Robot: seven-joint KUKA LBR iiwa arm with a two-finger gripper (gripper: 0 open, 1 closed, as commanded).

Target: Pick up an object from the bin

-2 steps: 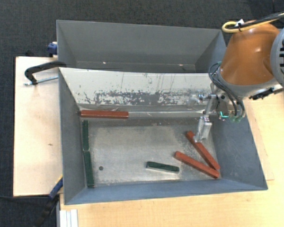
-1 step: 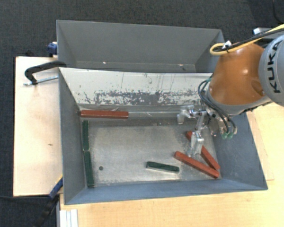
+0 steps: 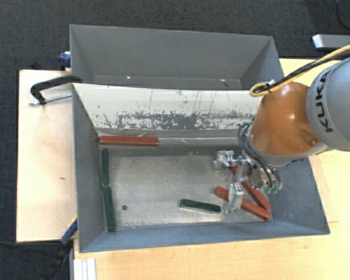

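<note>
We see the gripper (image 3: 233, 186) low in the right front part of the bin (image 3: 87, 156), under the arm's orange cover (image 3: 283, 124). We cannot tell whether it is spread or pressed together, nor whether it pinches anything.

Right below it lie the red sticks (image 3: 258, 210). There seem to be two of them, flat, narrow and reddish brown. They lie close together and slant from near the gripper towards the bin's front right corner. One end peeks out on the left side of the gripper and the rest runs out to its right. The gripper's metal parts overlap them, so we cannot make out whether it touches them or sits just above.

The bin is grey metal with sloping walls and a scuffed, pale floor, and it holds few things. A dark stick (image 3: 200, 205), blackish green and slim, lies flat on the floor just left of the gripper, nearly parallel to the front wall. A green strip (image 3: 107, 191) runs along the foot of the left wall, from the back towards the front corner. A back stick (image 3: 128, 140), reddish brown like the others, lies along the foot of the far wall on the left. Both are well apart from the gripper.
</note>
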